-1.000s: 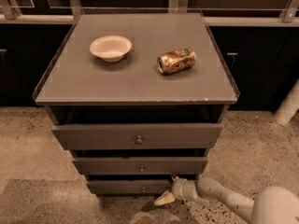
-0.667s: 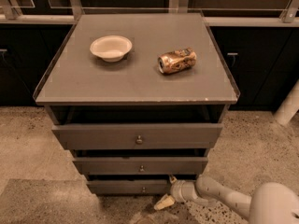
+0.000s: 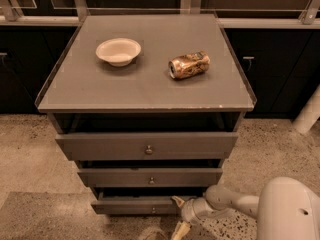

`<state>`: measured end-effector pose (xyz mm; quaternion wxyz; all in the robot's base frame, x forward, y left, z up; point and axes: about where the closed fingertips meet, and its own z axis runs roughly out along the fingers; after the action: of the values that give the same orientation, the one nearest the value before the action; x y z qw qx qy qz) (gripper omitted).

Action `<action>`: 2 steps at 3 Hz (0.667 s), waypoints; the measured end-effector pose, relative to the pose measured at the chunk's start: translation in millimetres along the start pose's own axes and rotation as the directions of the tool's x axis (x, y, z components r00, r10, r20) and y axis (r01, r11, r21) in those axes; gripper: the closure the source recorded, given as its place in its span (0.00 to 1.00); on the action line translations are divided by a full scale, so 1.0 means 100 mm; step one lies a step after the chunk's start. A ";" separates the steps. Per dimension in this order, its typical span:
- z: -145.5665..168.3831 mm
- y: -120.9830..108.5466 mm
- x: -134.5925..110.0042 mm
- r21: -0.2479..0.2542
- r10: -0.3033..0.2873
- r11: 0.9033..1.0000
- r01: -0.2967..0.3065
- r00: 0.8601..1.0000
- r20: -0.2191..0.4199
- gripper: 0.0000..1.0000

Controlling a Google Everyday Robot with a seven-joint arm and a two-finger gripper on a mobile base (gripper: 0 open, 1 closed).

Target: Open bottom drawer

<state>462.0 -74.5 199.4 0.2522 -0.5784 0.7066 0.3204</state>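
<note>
Bottom drawer [image 3: 131, 206], grey front: gripper [image 3: 176, 216] at its right end, fingers spread apart (upper tip at drawer's top edge).

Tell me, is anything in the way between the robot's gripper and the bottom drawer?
No, nothing I can see. The gripper sits right at the right end of the bottom drawer, near its top edge.

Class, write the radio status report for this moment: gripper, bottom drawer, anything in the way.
Gripper open, low at right end of bottom drawer. Its knob not held. No obstacle seen in front.
</note>
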 end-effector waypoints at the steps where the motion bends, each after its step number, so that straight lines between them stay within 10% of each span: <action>1: -0.01 0.34 0.03 -0.126 -0.020 0.992 0.017 0.999 -0.025 0.00; 2: 0.00 0.37 0.03 -0.138 -0.019 0.990 0.016 1.000 -0.023 0.00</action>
<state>424.9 -72.0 203.5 0.2058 -0.6044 0.6807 0.3591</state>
